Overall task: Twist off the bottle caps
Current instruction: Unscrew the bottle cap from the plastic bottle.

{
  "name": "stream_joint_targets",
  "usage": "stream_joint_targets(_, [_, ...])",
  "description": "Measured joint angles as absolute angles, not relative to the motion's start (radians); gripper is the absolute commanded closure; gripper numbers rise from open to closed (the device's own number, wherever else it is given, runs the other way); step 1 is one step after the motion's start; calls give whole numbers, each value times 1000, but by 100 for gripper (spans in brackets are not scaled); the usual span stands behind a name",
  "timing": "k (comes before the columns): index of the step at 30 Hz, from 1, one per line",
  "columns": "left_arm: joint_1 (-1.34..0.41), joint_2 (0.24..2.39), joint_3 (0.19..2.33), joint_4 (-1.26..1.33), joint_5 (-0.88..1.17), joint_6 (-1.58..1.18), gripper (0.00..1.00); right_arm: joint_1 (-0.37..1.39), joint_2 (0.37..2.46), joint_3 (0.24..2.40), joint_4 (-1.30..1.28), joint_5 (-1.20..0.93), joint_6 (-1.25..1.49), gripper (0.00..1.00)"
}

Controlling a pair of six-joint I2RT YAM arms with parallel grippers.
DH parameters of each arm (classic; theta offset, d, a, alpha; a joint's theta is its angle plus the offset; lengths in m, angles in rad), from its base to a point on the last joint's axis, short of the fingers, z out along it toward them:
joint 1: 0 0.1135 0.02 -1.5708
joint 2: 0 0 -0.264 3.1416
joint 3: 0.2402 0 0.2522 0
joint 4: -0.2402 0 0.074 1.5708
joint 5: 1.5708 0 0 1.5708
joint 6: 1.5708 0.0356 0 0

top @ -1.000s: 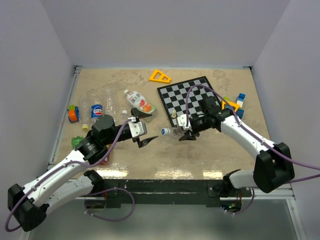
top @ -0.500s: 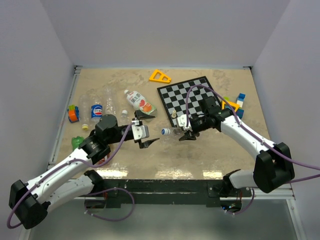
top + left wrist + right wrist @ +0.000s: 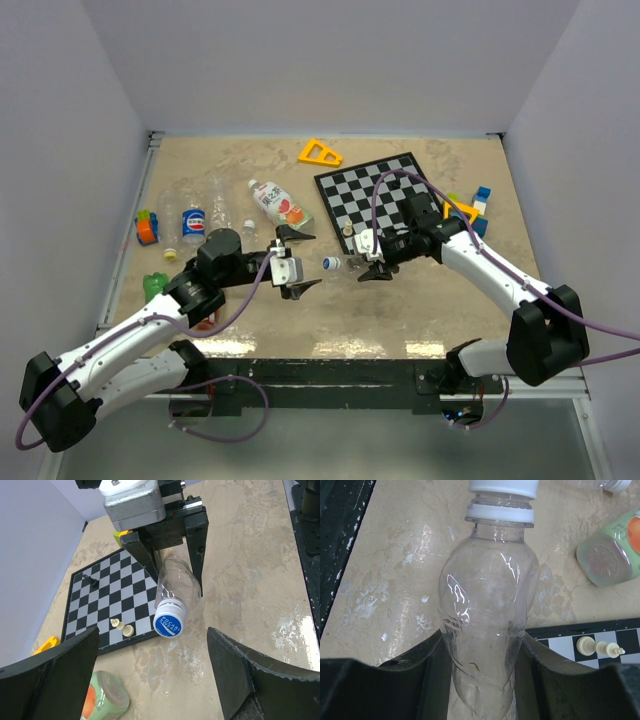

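A clear bottle [image 3: 347, 262] is held in the air on its side with its blue and white cap [image 3: 330, 263] pointing left. My right gripper [image 3: 368, 258] is shut on the bottle's body [image 3: 487, 615], and the cap [image 3: 504, 486] is at the top of the right wrist view. My left gripper [image 3: 300, 260] is open just left of the cap and faces it. In the left wrist view the cap [image 3: 170, 621] sits ahead of my left gripper [image 3: 152, 647], between its wide fingers and not touching them. Behind it my right gripper [image 3: 172, 567] clamps the bottle [image 3: 177, 582].
A bottle with a white, green and orange label [image 3: 278, 203] lies behind my left gripper. A cola bottle [image 3: 193, 222], clear bottles [image 3: 220, 200] and a green one [image 3: 155, 285] are at the left. A chessboard [image 3: 385, 195] with pieces [image 3: 122, 627], a yellow triangle [image 3: 319, 153] and blocks [image 3: 470, 210] are to the right.
My left gripper has moved right, closer to the bottle's cap, still open. The right gripper and its bottle have not moved.
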State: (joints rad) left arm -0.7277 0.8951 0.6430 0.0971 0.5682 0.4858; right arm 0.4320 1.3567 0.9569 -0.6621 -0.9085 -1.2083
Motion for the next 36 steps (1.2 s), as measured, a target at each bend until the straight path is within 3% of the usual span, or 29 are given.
stream_joint_targets(12, [-735,991,646,117,591,520,15,432,1357,957,-662,-908,-1213,100])
stream_joint_targets(25, [-736,1088,691,136,645,498,46,432,1357,957,-663,-908,-1214,100])
stream_joint_targets(36, [-736,1122,713,133,664,490,50,432,1357,957,-665,-908,-1214,100])
